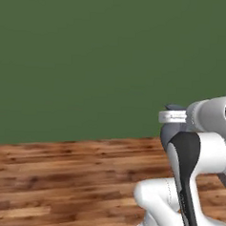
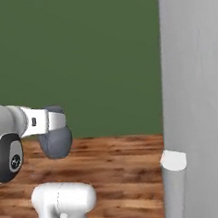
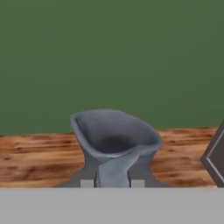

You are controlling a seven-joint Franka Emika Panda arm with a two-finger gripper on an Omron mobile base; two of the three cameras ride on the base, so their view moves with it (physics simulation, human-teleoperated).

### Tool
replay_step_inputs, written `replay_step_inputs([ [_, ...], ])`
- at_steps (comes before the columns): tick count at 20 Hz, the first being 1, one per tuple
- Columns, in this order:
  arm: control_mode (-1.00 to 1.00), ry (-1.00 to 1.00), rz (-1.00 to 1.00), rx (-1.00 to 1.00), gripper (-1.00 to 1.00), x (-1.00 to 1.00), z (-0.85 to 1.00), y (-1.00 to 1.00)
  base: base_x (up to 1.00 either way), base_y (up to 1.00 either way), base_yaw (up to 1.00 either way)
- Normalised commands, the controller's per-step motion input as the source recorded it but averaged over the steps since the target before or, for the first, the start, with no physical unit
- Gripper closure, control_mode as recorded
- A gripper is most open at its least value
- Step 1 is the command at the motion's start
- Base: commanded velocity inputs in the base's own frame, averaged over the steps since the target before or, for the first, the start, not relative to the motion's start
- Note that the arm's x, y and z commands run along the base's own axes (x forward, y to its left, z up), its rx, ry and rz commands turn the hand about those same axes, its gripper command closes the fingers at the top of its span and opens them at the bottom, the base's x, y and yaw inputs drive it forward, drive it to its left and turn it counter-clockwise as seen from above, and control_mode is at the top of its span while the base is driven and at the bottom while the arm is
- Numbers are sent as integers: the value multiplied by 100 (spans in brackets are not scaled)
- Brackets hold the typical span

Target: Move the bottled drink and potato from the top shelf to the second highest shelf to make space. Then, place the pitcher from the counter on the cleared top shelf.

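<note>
The dark blue-grey pitcher (image 3: 114, 138) hangs in the air in front of a green wall, with my gripper (image 3: 112, 184) shut on it. In the hand view its flared lip and narrowed neck sit right above my fingertips (image 3: 87, 183). The right base view shows the pitcher's rounded body (image 2: 56, 143) below the white hand, well left of the tall grey panel. Its body (image 1: 165, 134) peeks out beside the arm in the left base view. The bottled drink, the potato, the shelves and the counter are out of view.
A plain green wall (image 1: 90, 60) stands ahead over a wooden plank floor (image 1: 58, 178). A tall light-grey panel (image 2: 203, 114) rises along the right of the right base view. A dark grey angular edge (image 3: 215, 157) juts in at the hand view's right.
</note>
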Motion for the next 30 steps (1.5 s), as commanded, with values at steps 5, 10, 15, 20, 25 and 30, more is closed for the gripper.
replay_step_inputs([
  [5,100,0,0,0,100,0,0,0,62,9,-47],
  [10,100,0,0,0,100,0,0,0,47,5,-59],
  [15,100,0,0,0,100,0,0,0,40,12,-63],
  [20,100,0,0,0,100,0,0,0,41,22,-64],
  [25,100,0,0,0,100,0,0,0,43,19,-63],
  [30,100,0,0,0,100,0,0,0,39,8,-60],
])
